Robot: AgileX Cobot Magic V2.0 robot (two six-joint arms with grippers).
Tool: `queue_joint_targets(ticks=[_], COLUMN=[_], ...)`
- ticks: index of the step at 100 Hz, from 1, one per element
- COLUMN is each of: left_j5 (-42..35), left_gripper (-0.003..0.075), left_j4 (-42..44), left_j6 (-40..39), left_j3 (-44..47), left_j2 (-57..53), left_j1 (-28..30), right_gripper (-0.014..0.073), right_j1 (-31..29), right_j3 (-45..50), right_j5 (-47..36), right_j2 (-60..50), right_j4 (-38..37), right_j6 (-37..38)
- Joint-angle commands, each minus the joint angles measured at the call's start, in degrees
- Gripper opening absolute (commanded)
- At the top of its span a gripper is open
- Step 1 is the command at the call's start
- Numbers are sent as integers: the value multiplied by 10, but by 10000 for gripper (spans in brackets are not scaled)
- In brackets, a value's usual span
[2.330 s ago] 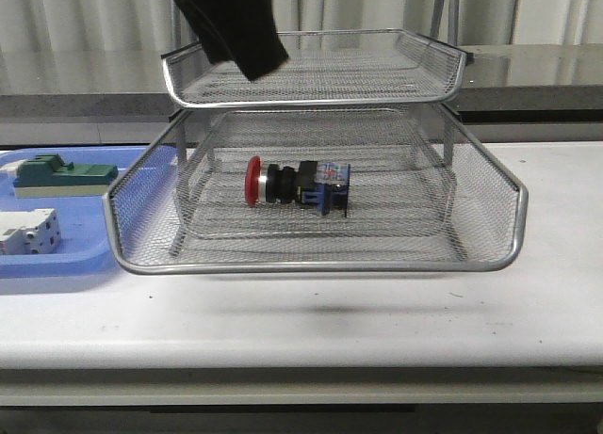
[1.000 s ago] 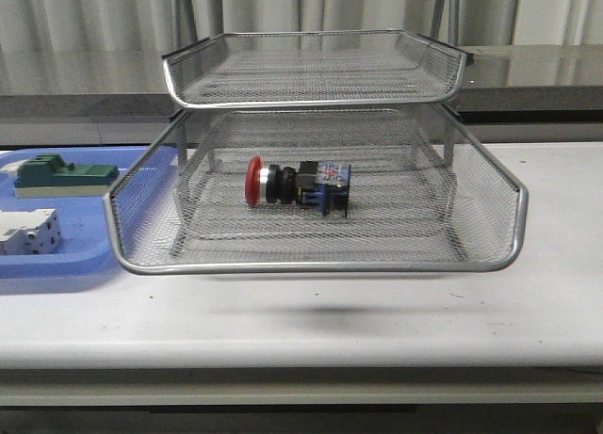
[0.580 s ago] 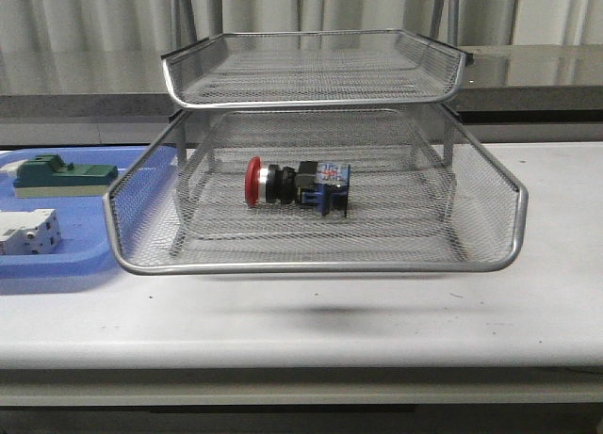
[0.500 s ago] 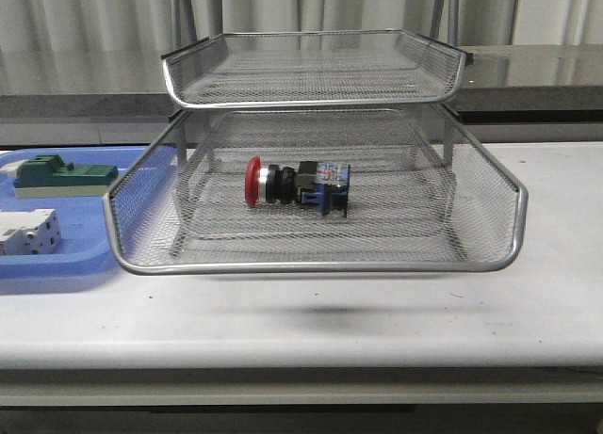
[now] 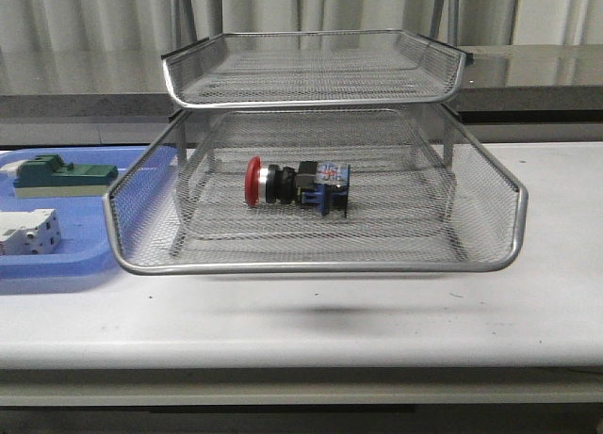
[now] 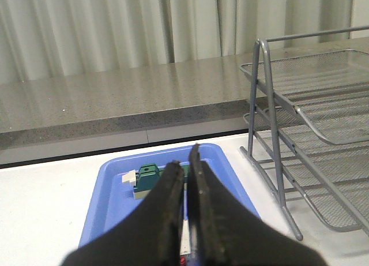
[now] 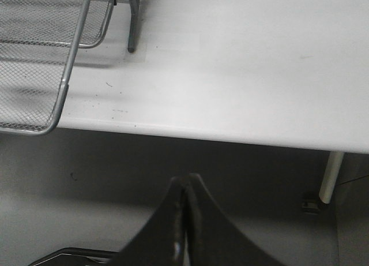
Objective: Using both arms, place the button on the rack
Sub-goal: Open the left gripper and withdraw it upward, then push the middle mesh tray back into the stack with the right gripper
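The button (image 5: 297,184), with its red head to the left and blue block to the right, lies on its side in the pulled-out middle tier of the silver mesh rack (image 5: 311,265). Neither arm shows in the front view. In the left wrist view my left gripper (image 6: 185,159) is shut and empty, above the blue tray and left of the rack's frame (image 6: 275,140). In the right wrist view my right gripper (image 7: 187,182) is shut and empty, out past the table's front edge, with a corner of the rack (image 7: 61,98) in sight.
A flat blue tray (image 5: 57,265) left of the rack holds a green-and-cream block (image 5: 61,173) and a white terminal block (image 5: 28,232). The tray (image 6: 109,191) and the green block (image 6: 149,176) also show in the left wrist view. A grey ledge and curtains are behind.
The black arm that hung over the rack's top tier at the upper left has gone out of the front view. The button and rack have not moved.
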Motion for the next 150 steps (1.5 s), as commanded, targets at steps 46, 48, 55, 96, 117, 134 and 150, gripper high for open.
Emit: queue_joint_targets(ticks=[46, 48, 55, 96, 117, 134, 150], left_j5=[-48, -48, -48, -48, -48, -48, -48], left_gripper=[-20, -20, -20, -20, -20, -20, -20], left_j4=[-6, -6, -6, -6, -6, -6, -6], left_j6=[-4, -4, -4, -4, -4, -4, -4], left_j3=[-16, -16, -16, -16, -16, -16, -16], left_j2=[5, 5, 5, 5, 5, 5, 5], left_j1=[1, 1, 1, 1, 1, 1, 1], right_gripper=[-71, -71, -71, -69, -69, -69, -67], right_j1=[-3, -3, -3, 2, 78, 167, 248], right_j3=[-19, -19, -19, -19, -19, -19, -19], right_j5=[-100, -105, -114, -110, -110, -138, -192], right_j2=[4, 7, 21, 187, 249, 299, 348], right_j4=[56, 64, 91, 361, 408, 405, 365], right_j6=[-1, -2, -15, -377, -535, -583, -584])
